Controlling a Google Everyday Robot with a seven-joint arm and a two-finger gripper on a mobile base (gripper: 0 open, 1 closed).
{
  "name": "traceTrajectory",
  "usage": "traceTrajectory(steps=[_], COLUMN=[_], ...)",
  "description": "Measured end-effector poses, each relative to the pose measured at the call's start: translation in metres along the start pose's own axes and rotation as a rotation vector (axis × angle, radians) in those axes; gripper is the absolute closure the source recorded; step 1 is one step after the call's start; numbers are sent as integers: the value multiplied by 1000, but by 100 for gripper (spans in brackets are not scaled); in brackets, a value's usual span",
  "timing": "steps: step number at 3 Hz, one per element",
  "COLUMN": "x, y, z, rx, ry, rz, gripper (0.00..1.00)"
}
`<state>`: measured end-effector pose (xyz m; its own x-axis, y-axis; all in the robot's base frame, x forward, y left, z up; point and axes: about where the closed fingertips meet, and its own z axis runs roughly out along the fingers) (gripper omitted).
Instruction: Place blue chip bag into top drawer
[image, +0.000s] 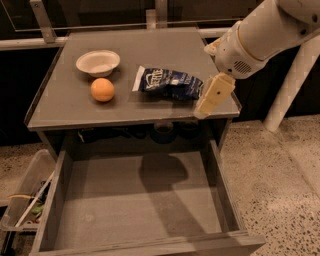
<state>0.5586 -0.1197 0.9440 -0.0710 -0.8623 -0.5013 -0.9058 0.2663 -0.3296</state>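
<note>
Blue chip bag (169, 83) lies just beside gripper (206, 104).

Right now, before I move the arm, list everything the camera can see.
blue chip bag: one, dark blue with white lettering, lying on the cabinet top, right of centre
orange ball: one, orange, on the cabinet top, left of the bag
bowl: one, white, behind the ball
cabinet top: one, grey, flat
top drawer: one, grey, pulled open below the cabinet top
plastic bin: one, clear, with clutter inside, left of the drawer
post: one, white, leaning at far right
floor: speckled
arm: one, white, entering from upper right
gripper: one, cream, over the cabinet top's front right corner, beside the bag's right end
</note>
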Motion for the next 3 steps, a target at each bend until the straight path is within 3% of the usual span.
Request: traceTrajectory(steps=[2, 3], x=[-22, -24], y=[-36, -49], z=[67, 98], rx=[-3, -16], ry=[-47, -41], rz=[-5, 3], gripper=[0, 0])
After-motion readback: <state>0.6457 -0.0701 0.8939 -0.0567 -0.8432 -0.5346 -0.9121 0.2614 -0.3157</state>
